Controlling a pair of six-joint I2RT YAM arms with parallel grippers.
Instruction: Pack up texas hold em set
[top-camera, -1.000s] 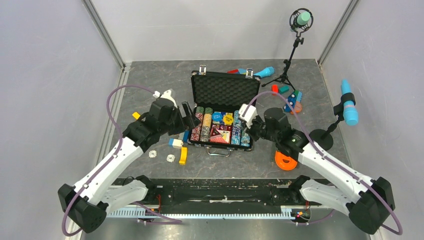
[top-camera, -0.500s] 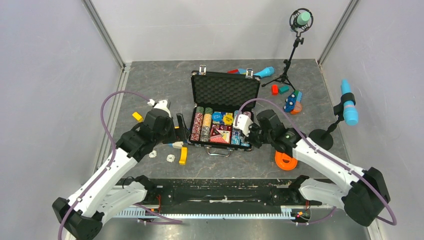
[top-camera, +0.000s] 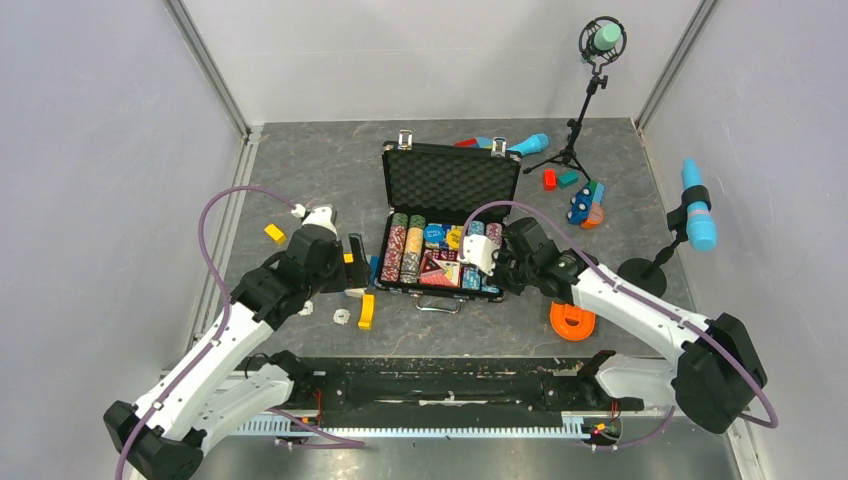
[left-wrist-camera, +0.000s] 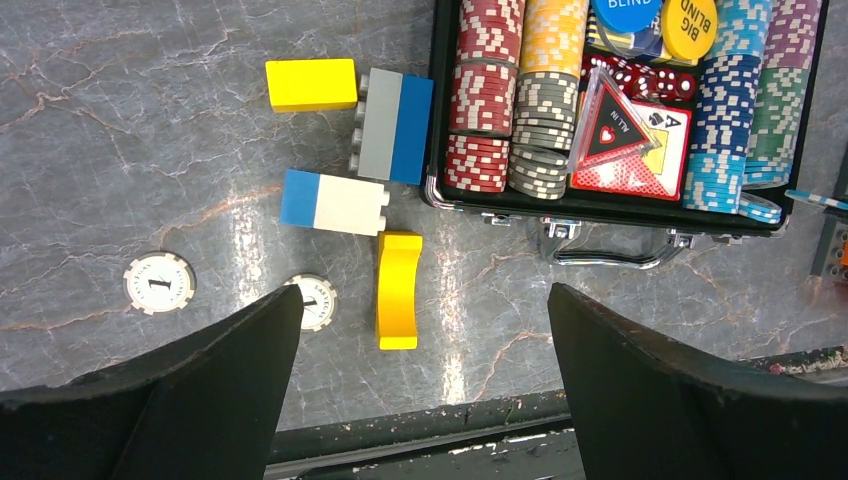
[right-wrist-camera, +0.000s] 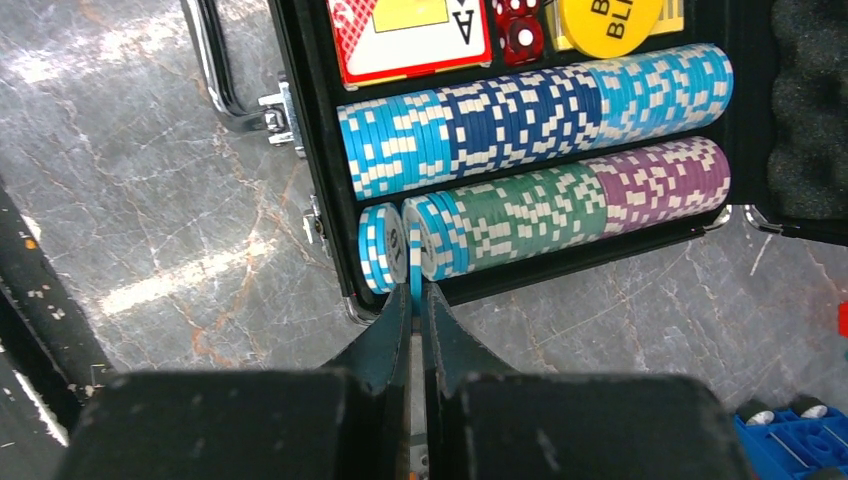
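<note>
The left gripper (left-wrist-camera: 425, 300) hangs over the table with its fingers spread wide, holding nothing. Between the fingers lies a bent yellow block (left-wrist-camera: 398, 290). One white chip (left-wrist-camera: 310, 302) sits right by a fingertip, and a second white chip (left-wrist-camera: 159, 283) lies further out. The black case (left-wrist-camera: 610, 207) lies open just past them, full of chips. At its near right corner, the right gripper (right-wrist-camera: 415, 295) pinches one light blue chip (right-wrist-camera: 414, 265) on its edge, between a small stack (right-wrist-camera: 380, 248) and the long row (right-wrist-camera: 520, 215).

My fingers (right-wrist-camera: 385, 345) are black; the chip (right-wrist-camera: 413, 280) between them is light blue with white dashes; the rows (right-wrist-camera: 540, 110) are blue, green and purple.
</note>
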